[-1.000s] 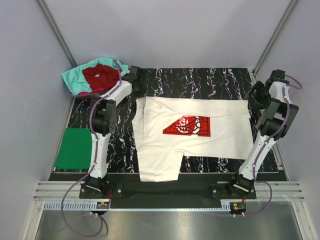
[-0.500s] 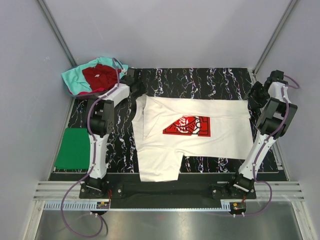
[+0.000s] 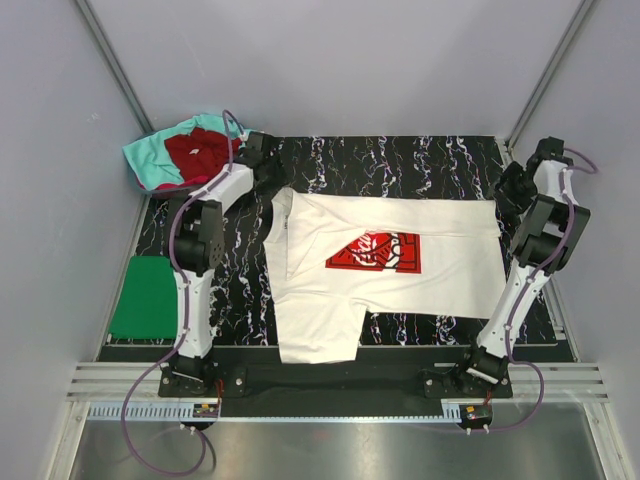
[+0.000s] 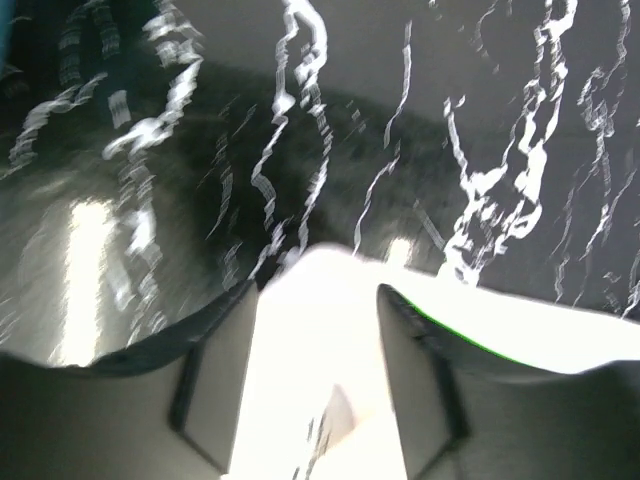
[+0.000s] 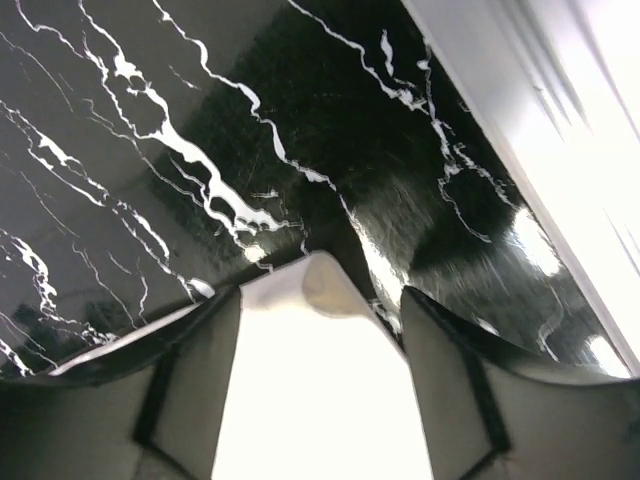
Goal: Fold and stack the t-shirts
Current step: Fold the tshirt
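Observation:
The white t-shirt (image 3: 440, 270) with a red chest print lies spread flat on the black marbled table (image 3: 400, 155), one sleeve hanging toward the near edge. My left gripper (image 3: 272, 182) is at the shirt's far left corner. In the left wrist view the gripper (image 4: 318, 292) is open, with white cloth (image 4: 300, 360) lying between the fingers. My right gripper (image 3: 506, 195) is at the far right corner. In the right wrist view it (image 5: 322, 300) is open over a corner of the white cloth (image 5: 310, 400).
A folded green t-shirt (image 3: 147, 297) lies at the left edge of the table. A crumpled teal t-shirt (image 3: 145, 157) with a dark red one (image 3: 200, 150) on it sits at the far left corner. Grey walls close in on three sides.
My left gripper has drawn back a little toward the far left, and its wrist view is blurred. The right gripper has barely moved. The white shirt has not moved.

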Robot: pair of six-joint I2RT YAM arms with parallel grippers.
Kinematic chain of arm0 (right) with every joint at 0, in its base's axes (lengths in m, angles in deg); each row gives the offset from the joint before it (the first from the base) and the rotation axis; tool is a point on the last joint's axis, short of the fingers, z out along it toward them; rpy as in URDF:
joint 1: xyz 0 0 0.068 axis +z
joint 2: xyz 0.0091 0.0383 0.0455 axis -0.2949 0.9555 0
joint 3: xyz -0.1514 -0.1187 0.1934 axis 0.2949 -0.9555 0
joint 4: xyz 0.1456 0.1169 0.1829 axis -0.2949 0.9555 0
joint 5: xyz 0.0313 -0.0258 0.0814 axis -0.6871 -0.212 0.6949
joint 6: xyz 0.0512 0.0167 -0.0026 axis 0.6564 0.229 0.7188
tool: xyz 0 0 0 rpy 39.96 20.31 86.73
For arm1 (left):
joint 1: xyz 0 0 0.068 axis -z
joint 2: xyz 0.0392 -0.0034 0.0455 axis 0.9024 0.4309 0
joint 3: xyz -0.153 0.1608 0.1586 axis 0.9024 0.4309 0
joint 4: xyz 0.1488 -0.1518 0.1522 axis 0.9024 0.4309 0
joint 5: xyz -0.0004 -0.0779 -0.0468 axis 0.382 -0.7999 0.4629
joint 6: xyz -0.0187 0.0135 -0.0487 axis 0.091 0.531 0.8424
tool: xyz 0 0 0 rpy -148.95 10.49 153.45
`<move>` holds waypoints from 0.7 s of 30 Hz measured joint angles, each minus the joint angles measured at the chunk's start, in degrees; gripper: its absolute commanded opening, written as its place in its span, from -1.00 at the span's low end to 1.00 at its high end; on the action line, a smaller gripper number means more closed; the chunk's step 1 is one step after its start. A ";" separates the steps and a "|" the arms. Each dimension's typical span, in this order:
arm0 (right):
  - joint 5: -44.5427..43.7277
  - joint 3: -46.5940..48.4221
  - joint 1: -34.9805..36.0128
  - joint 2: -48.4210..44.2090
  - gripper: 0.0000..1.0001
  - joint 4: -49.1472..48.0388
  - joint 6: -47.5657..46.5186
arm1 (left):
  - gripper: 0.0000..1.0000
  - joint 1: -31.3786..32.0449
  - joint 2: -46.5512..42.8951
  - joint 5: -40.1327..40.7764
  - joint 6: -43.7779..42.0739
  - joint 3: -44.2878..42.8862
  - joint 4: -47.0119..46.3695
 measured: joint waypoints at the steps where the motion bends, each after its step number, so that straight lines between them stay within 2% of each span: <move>1: -1.46 1.38 0.26 0.00 0.53 1.64 0.04 | 0.26 0.20 -0.92 1.07 -0.46 0.22 1.14; 3: -4.94 4.61 0.94 -0.02 0.61 4.98 0.04 | 0.26 0.98 -5.07 3.76 -1.90 2.80 2.82; 6: -10.82 8.26 2.45 -0.92 0.68 9.01 0.20 | 0.11 2.21 -14.60 5.81 -3.65 8.70 5.73; 10: -14.84 7.06 5.99 -5.44 0.69 12.79 0.68 | 0.08 3.41 -28.81 1.64 -6.78 18.58 5.35; 15: -11.96 -3.89 12.41 -16.24 0.70 11.52 2.40 | 0.18 5.77 -41.03 -8.79 -11.30 32.79 3.41; 17: -9.46 -10.08 15.15 -21.14 0.70 10.43 3.13 | 0.17 8.04 -41.55 -10.78 -13.14 36.85 3.63; 21: -6.64 -18.34 17.97 -26.93 0.70 9.25 3.39 | 0.01 13.75 -41.20 -11.32 -16.24 42.73 5.29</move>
